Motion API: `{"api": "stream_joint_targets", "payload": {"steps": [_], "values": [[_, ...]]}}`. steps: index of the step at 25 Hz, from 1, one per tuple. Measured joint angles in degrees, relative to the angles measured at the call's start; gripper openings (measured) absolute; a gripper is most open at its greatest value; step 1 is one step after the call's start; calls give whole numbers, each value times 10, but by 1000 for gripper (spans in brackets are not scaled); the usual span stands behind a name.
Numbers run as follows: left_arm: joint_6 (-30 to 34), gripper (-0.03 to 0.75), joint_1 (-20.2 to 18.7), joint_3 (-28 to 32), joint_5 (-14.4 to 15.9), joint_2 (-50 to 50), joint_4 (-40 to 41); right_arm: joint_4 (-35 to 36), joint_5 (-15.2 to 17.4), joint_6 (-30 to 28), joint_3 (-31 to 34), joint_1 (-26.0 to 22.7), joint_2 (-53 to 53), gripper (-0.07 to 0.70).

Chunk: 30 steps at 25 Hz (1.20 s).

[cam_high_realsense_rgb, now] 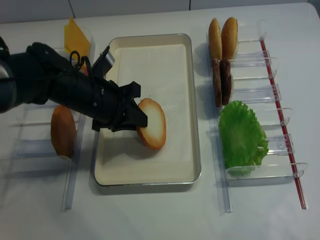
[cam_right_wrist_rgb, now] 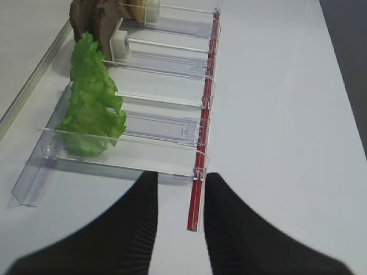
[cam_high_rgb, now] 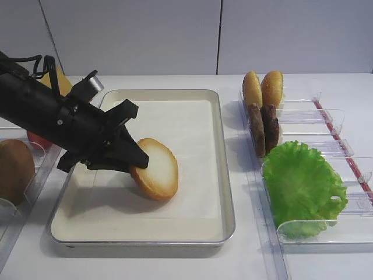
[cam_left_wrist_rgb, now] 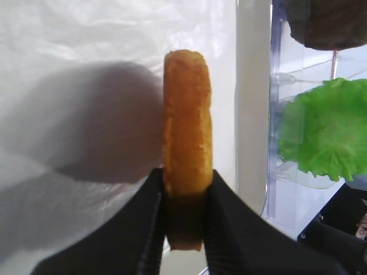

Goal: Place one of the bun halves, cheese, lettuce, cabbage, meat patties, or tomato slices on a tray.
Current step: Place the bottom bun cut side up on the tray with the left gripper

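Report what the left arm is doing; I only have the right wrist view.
Observer: The left hand is shut on a bun half, gripped by its rim.
Operator: Say where it is.
Observer: Over the tray, tilted on edge above the paper liner; whether it touches I cannot tell.
Operator: Name what's left of the tray.
Observer: A cheese slice and a brown domed bun half in racks.

I see bun half: pale cut face, golden-brown rim. Tray cream, white paper liner. Lettuce bright green, ruffled. Meat patties dark brown. Cheese yellow. Left gripper black. Desk white.
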Motion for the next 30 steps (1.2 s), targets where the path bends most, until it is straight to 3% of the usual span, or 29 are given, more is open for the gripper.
{"api": "stream_joint_targets", "payload": {"steps": [30], "values": [[-6, 123, 0, 0, -1, 32, -4, 0, 0, 0, 0, 0, 0, 249]]}}
